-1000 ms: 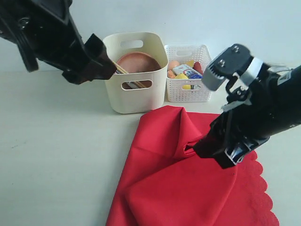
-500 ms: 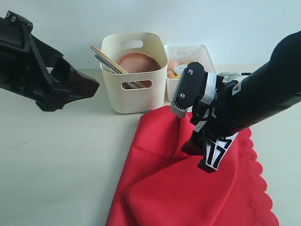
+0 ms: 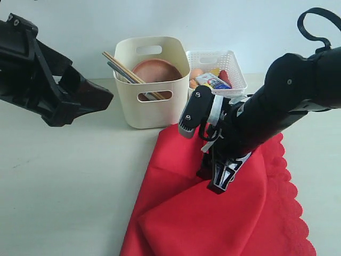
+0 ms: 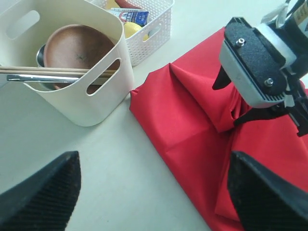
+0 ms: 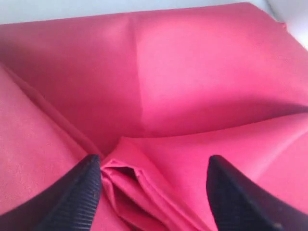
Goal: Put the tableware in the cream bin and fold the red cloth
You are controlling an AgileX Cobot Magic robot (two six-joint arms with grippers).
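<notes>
Your left gripper (image 4: 153,166) hangs wide open over the table (image 3: 64,176), left of the cream bin (image 3: 154,114) holding the wooden plate (image 3: 157,70) and chopsticks (image 3: 123,68). Your right gripper (image 5: 154,163), fingers spread, straddles a pucker in the rumpled red cloth (image 3: 213,224).

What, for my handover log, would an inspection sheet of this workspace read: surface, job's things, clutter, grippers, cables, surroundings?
Surface: pale table, no spills seen.
Job's things: cream bin upright, holding the brown plate and chopsticks that stick out over its rim; red cloth partly folded and bunched.
Clutter: white lattice basket of food beside the bin, blue-and-white packet on top.
Grippers: left gripper open, empty, off the cloth; right gripper open, straddling a bunched fold.
Cables: black loop above the right arm.
Surroundings: plain wall, nothing else seen.
</notes>
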